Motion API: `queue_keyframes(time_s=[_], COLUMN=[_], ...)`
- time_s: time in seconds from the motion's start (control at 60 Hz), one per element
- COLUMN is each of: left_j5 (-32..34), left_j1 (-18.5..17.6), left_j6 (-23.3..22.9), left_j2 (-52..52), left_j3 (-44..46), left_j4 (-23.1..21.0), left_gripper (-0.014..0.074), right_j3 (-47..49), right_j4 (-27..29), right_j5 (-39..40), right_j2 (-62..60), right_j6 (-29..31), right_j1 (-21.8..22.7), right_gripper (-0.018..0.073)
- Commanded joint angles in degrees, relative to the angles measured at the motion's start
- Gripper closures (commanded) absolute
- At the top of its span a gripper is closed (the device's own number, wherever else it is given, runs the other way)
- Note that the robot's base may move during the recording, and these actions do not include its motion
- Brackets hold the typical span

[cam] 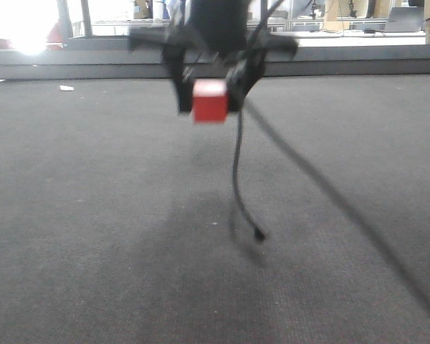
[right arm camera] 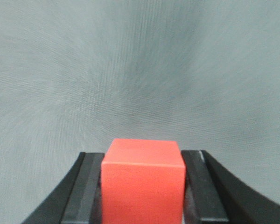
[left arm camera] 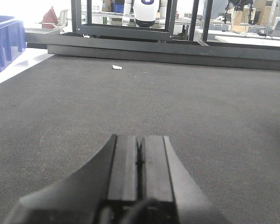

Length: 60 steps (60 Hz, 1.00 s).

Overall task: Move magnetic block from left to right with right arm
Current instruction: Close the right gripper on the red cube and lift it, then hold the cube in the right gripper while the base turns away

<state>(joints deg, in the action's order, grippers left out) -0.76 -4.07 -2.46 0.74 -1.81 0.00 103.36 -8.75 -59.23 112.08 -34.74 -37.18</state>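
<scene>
1. Right pincer: clamped on the magnetic block. In the right wrist view the two black fingers press on opposite side faces of the cube. Its top face and front face are exposed.

2. Block position: held in the air, clear of the bench. In the front view it hangs before the far edge, about midway along it. A soft shadow lies on the mat below. The pincer and arm are blurred in this view.

3. Left pincer: fingers together, only a thin seam between the pads, nothing held. It sits low over the mat on the near side and points toward the far edge.

4. Edges: a raised dark ledge bounds the far edge along its whole length. The mat's left edge meets a pale floor, where a blue crate stands beyond it.

5. Open room: bare mat extends to the left, to the right and on the near side of the block. A small white scrap lies near the far-left corner, well apart from the block.

6. Obstructions: a black cable hangs from my right arm just right of the block, its loose end low over the mat. A second dark line runs diagonally toward the near-right corner; it is too blurred to identify.
</scene>
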Motion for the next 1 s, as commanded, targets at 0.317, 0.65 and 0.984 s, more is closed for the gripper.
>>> queue_keyframes(time_s=[0.317, 0.65, 0.984], left_j5=[5.2, 5.2, 5.2], left_j1=[-0.4, -0.4, -0.4], left_j6=[-0.2, -0.2, -0.2], left_j2=[0.8, 0.8, 0.8], left_j3=[-0.5, -0.5, -0.5], left_j4=[0.0, 0.0, 0.0], left_gripper=[0.0713, 0.0713, 0.0713], right_j3=[-31.0, -59.7, -71.8], right_j4=[0.0, 0.1, 0.2], right_j5=[12.4, 19.9, 20.7], right_j2=[-31.9, -61.6, -91.8], right_j6=[12.7, 20.0, 23.2], right_j1=[13.6, 21.0, 20.9], right_gripper=[0.0398, 0.0398, 0.0398])
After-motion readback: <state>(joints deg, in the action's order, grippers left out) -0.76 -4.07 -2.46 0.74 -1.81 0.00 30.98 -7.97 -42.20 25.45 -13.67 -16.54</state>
